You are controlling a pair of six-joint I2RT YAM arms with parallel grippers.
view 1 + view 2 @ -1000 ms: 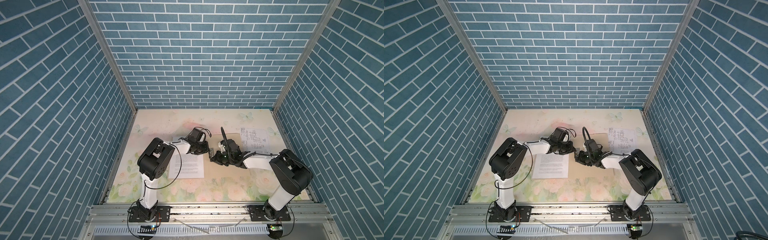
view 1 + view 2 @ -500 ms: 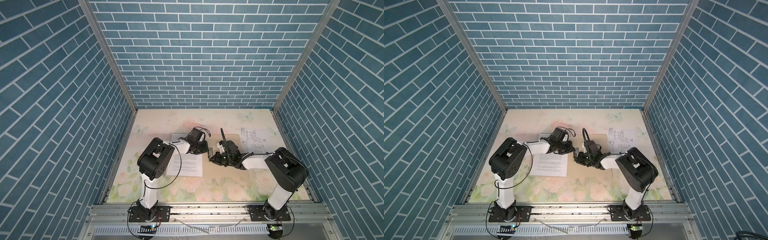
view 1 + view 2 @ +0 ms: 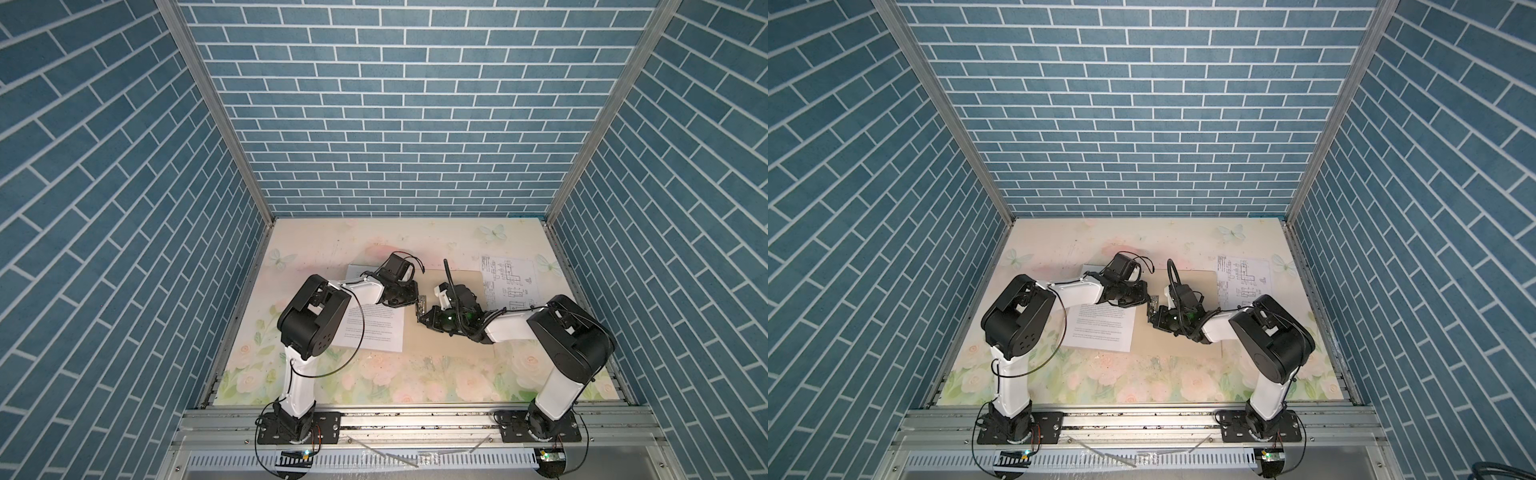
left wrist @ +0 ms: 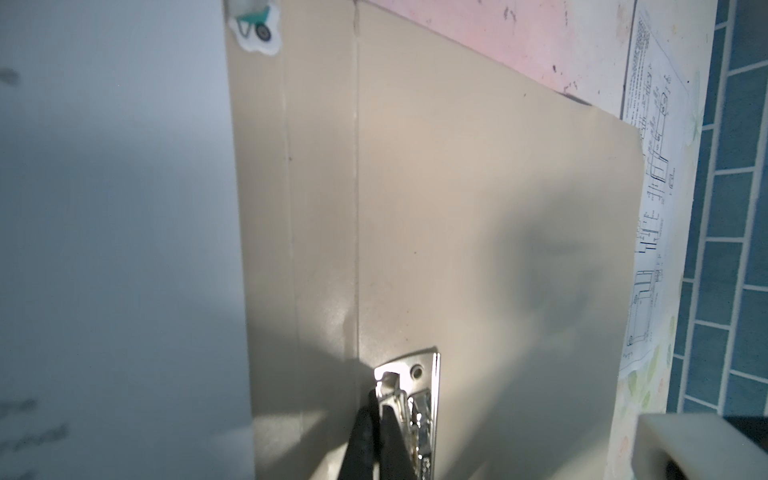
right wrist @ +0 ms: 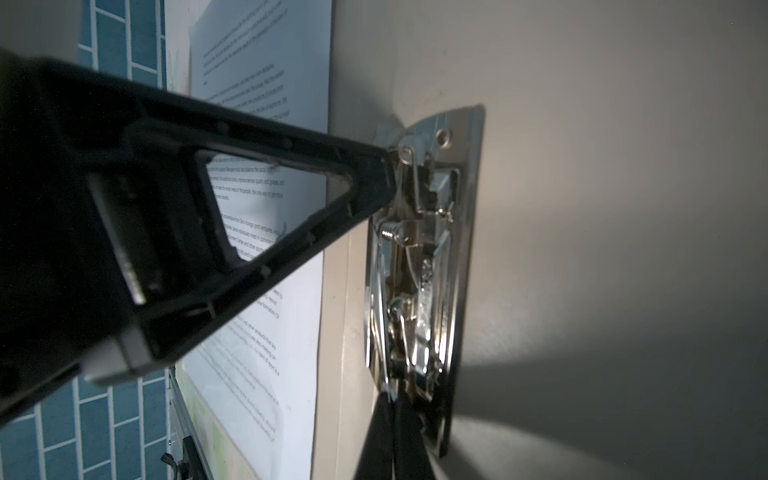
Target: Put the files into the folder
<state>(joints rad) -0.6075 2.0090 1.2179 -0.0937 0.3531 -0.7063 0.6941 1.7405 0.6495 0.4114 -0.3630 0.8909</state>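
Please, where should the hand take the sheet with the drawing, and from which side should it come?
Take the drawing sheet at its far right corner, coming from the right wall side. It lies flat, and its left edge appears tucked under the folder, so that side gives no hold. Probably the free corner must first be lifted or slid.

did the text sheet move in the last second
Yes. In both top views the text sheet turned slightly, along with the folder, its far end under the left arm.

Matt tan card folder point(image 4: 478, 216) — glossy metal clip point(image 5: 428, 266) (chrome-bright).
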